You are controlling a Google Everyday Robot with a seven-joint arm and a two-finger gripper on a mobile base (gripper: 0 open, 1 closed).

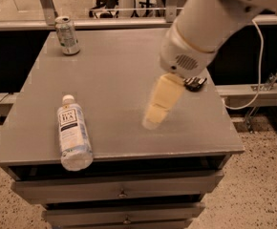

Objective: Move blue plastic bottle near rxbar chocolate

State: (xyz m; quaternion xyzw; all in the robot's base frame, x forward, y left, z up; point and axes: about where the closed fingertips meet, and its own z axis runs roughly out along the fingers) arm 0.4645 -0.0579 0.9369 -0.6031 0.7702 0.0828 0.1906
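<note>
Grey drawer cabinet (167,185), speckled terrazzo floor (265,194).

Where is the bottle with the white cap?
In the camera view, the blue plastic bottle lies on its side at the front-left corner of the table; the gripper hangs over the middle, to its right.

A: Where's everything on the counter (114,66)?
B: Bottle (73,137) lying front left, can (67,35) back left, bar (195,83) right, partly behind the arm (210,23). End effector (161,104) hangs between bottle and bar.
</note>
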